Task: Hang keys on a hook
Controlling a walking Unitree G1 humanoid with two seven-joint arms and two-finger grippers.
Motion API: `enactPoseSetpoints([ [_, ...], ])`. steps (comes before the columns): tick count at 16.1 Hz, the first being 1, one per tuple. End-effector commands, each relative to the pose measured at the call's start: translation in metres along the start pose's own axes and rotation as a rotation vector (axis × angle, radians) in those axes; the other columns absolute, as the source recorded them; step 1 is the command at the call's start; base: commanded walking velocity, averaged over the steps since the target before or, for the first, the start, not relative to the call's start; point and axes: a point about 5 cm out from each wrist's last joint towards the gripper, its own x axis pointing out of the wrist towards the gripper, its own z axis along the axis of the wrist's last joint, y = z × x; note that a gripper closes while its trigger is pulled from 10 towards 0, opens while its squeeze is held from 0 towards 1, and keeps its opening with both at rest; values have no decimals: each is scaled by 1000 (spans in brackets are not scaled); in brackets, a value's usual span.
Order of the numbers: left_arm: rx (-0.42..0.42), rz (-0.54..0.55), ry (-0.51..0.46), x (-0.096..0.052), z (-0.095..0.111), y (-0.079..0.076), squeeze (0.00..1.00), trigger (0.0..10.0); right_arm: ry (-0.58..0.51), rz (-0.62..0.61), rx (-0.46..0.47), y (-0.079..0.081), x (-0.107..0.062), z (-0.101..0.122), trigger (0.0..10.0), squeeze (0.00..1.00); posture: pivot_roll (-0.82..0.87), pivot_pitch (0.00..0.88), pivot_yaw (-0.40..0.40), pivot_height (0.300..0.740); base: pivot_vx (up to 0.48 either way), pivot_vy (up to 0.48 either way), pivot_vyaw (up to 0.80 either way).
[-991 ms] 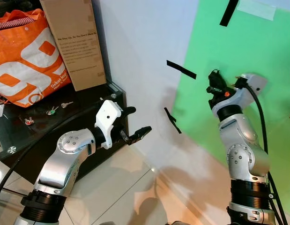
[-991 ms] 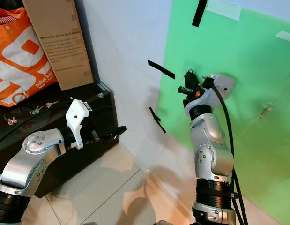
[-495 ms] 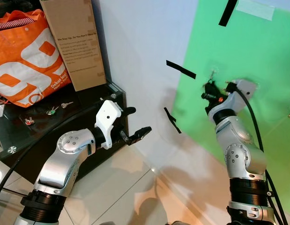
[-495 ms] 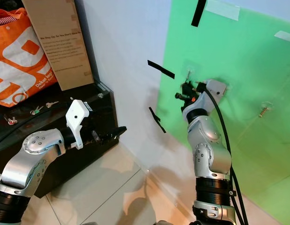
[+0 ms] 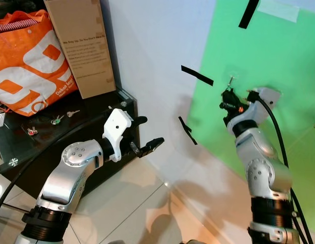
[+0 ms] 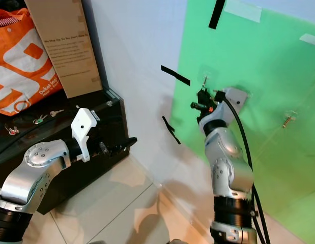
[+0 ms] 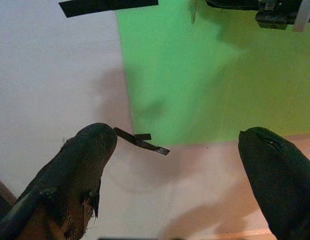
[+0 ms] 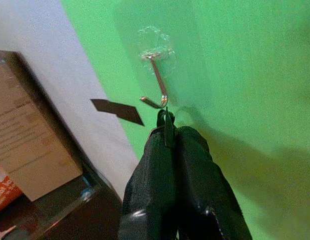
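Note:
A small metal hook (image 8: 156, 85) on a clear pad sticks to the green wall sheet (image 5: 279, 61). My right gripper (image 8: 167, 131) is shut on a small key (image 8: 165, 119) whose top pokes out between the fingertips. The key sits just under the hook's curled tip; I cannot tell whether they touch. In the eye views the right gripper (image 5: 228, 99) is raised to the wall just below the hook (image 5: 231, 80). My left gripper (image 5: 147, 133) is open and holds nothing, out in front of the black cabinet.
Several more keys (image 5: 56, 120) lie on the black cabinet (image 5: 25, 152), beside an orange bag (image 5: 30, 61) and a cardboard box (image 5: 83, 46). Black tape strips (image 5: 197, 75) mark the white wall. A second hook (image 6: 287, 121) is farther right on the green sheet.
My right gripper has come down and slightly left from over the hook, which is now uncovered just above its fingertips. The left arm has not moved.

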Motion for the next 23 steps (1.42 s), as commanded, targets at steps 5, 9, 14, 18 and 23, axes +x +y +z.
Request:
enactPoseSetpoints([
  [5,16,-10,-2,1,4,0,8,10000,-56,55,6,7,-6,7,10000,0,-8,0,10,740,0,0,0],
  [9,18,-14,-2,1,4,-1,4,10000,-77,84,5,13,-1,12,10000,0,-3,0,6,740,0,0,0],
  [14,20,-11,-3,1,3,-1,4,10000,-70,31,1,11,9,10,10000,0,3,0,0,740,0,0,0],
  [18,20,-12,-4,2,4,0,4,10000,-39,14,-7,8,8,4,10000,0,0,0,3,740,0,0,0],
  [23,21,-14,-5,2,4,0,4,10000,44,-18,-31,-3,0,-12,10000,0,-3,0,6,740,0,0,0],
])
